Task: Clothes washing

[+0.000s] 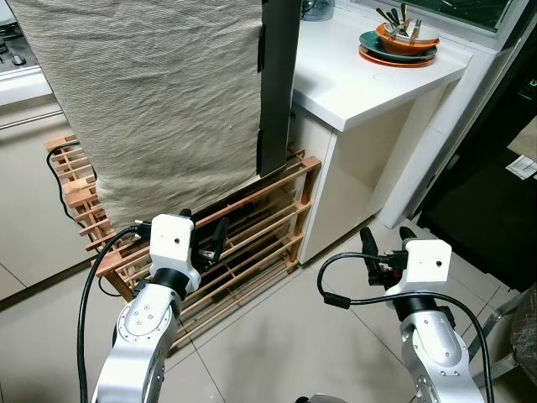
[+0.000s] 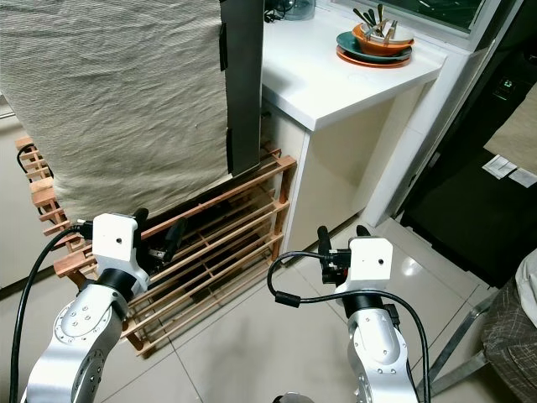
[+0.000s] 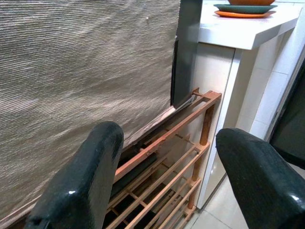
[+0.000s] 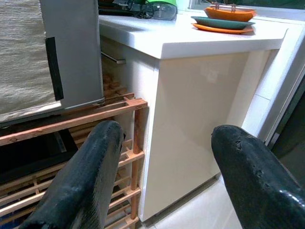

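You are holding your left hand (image 1: 204, 238) before the wooden rack (image 1: 268, 227) under the beige cloth (image 1: 159, 92), fingers apart; your right hand (image 1: 384, 246), fingers apart, is hovering beside the worktop (image 1: 369, 84).

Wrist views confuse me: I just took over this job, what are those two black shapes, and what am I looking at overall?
Those black shapes are each tool's own two fingers, seen from a camera on that wrist. The other two pictures come from the robot's head, looking down and forward.

The left tool is open, holding nothing, in front of a wooden slatted rack on the tiled floor. A beige cloth hangs down over the rack, with a dark grey panel beside it.

The right tool is also open and holds nothing, facing the side of a white counter. On the counter sit stacked plates with an orange bowl holding utensils.
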Motion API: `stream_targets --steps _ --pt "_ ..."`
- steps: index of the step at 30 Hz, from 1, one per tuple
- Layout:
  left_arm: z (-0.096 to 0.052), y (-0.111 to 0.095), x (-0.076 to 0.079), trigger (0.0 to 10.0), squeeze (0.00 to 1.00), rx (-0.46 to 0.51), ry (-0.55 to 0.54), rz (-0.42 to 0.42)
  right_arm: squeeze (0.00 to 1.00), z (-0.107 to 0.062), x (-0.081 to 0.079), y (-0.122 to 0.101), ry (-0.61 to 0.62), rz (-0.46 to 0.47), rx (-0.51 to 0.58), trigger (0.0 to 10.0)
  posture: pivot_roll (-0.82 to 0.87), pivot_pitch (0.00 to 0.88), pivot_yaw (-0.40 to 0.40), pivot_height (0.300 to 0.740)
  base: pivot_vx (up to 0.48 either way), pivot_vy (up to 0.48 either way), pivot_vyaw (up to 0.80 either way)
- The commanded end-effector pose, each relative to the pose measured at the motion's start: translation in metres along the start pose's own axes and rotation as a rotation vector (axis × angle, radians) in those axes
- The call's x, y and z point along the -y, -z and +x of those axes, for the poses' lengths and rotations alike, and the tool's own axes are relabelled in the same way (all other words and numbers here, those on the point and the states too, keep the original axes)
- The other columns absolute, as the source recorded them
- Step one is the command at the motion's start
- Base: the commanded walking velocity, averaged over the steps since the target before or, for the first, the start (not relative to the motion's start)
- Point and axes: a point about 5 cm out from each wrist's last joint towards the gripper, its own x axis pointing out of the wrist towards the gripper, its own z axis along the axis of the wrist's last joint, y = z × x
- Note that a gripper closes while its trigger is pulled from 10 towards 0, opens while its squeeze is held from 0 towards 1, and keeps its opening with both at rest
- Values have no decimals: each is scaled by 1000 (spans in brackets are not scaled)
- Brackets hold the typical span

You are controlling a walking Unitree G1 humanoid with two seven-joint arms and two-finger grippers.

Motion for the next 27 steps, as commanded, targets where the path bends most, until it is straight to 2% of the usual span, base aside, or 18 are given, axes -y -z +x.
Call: stream_targets --steps 1,16,23,27 --pt "0 -4 1 10000 0 9 -5 4 0 -1 3 -4 11 7 11 10000 -52 0 -12 740 0 0 0" --pt "1 -4 0 10000 0 10 -2 3 0 -1 3 -5 18 19 15 10000 -52 0 0 740 0 0 0" --pt "1 -2 0 10000 0 -1 -3 -25 0 -2 0 -2 -10 29 -1 10000 -61 0 10 740 0 0 0" --pt "3 -2 3 10000 0 2 24 1 0 -3 -3 1 -32 33 -24 10000 -63 0 16 740 0 0 0"
